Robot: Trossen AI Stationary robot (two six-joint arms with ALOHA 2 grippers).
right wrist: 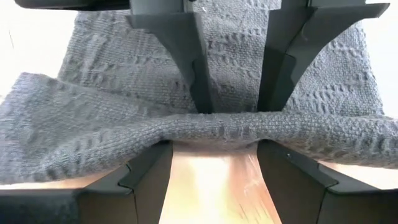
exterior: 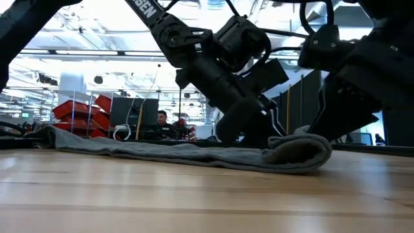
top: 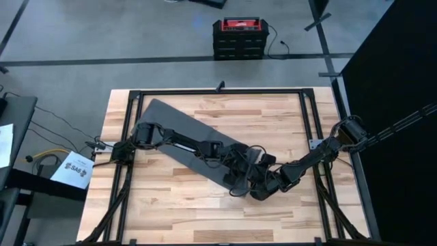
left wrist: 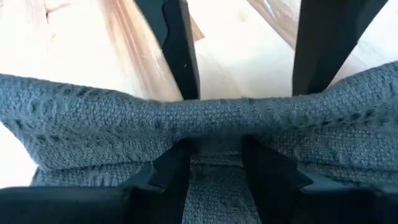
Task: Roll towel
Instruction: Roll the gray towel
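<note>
From above, one towel (top: 179,134) lies slantwise on the table (top: 273,116), its near end under two pincers, left pincer (top: 240,171) and right pincer (top: 258,179), which meet there to start the roll. At table height that end curls up into one fold. Each wrist view shows the hem pinched between that arm's fingers, both pincers clenched on cloth

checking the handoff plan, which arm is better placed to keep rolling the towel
Neither clearly, both look needed. The left gripper and right gripper face each other at the same raised end of the dark grey woven cloth towel, each with fingers around the fold. The left arm lies over the flat part, so it perhaps leads.
</note>
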